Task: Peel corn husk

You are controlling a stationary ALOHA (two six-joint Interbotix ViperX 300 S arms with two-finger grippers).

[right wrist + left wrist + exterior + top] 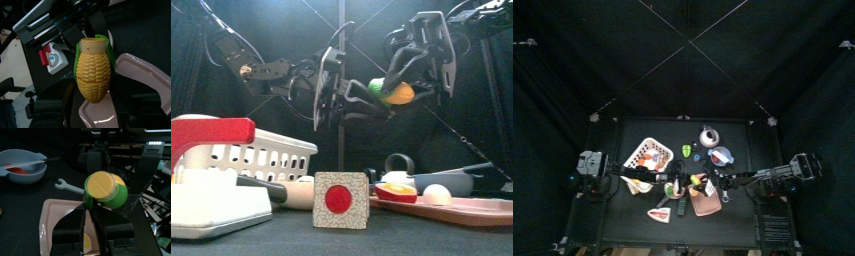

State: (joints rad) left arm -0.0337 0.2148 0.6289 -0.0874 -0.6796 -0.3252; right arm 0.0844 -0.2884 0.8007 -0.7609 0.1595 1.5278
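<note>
The left gripper (93, 223) clamps the light, stiff cob's (93, 70) husk (115, 195) end; the right gripper (93, 95) jaws stand apart around its slick kernels.

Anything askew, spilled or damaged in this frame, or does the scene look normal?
Nothing looks spilled or broken. The one unusual sight is the corn cob, held in mid-air between the two grippers above the pink board, with its green husk gathered around one end. That fits peeling. The basket and bowl stand upright on the table.
</note>
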